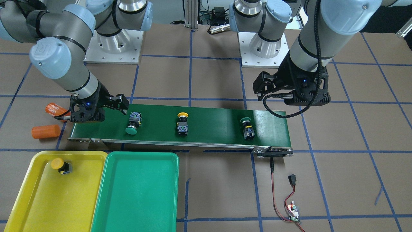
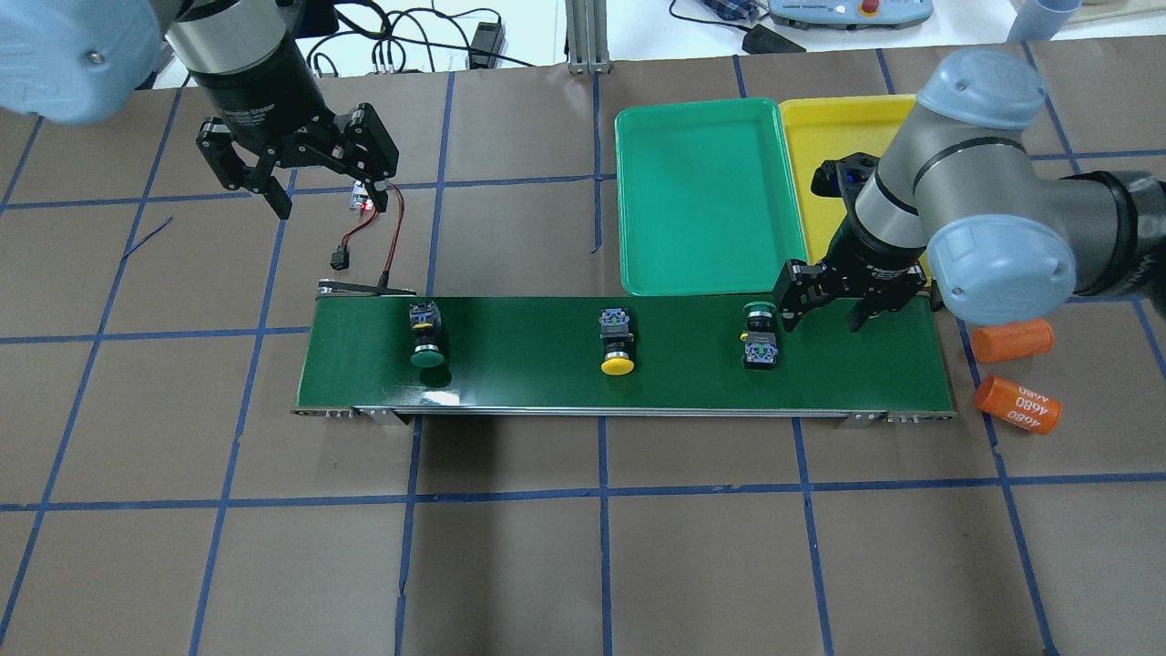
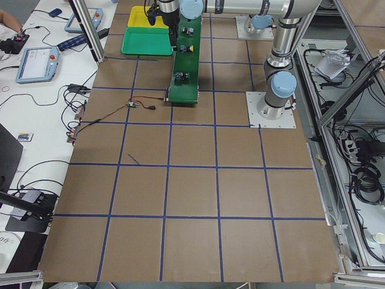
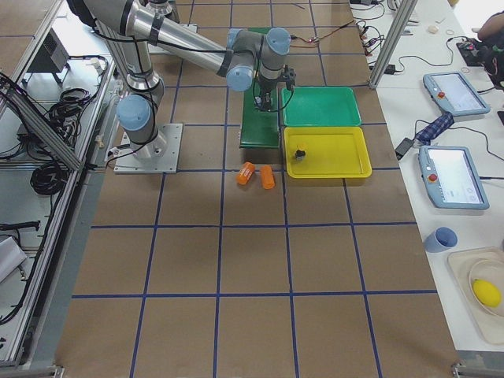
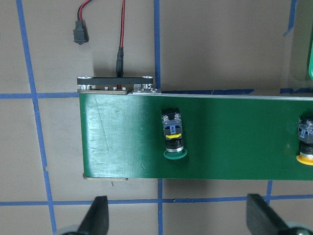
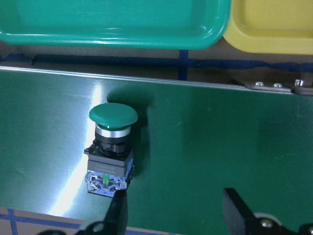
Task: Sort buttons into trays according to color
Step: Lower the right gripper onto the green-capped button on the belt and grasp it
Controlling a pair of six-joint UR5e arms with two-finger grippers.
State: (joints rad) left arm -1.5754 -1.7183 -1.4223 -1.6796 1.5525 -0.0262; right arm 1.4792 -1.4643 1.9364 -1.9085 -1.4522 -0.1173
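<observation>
Three buttons lie on the dark-green conveyor belt (image 1: 212, 129). A green button (image 1: 132, 124) (image 6: 111, 147) lies at the tray end, a yellow button (image 1: 182, 124) (image 2: 617, 342) in the middle, and a second green button (image 1: 247, 127) (image 5: 172, 139) near the far end. Another yellow button (image 1: 60, 166) sits in the yellow tray (image 1: 38, 199). Nothing lies in the green tray (image 1: 138, 193). My right gripper (image 2: 824, 314) (image 6: 178, 215) hangs open just beside the first green button, apart from it. My left gripper (image 2: 323, 182) (image 5: 178, 220) is open, high above the belt's other end.
Two orange cylinders (image 1: 45, 131) (image 1: 56, 109) lie on the table off the belt's tray end, under my right arm. A red-black cable and small controller board (image 1: 293, 212) trail from the belt's other end. Both arm bases stand behind the belt.
</observation>
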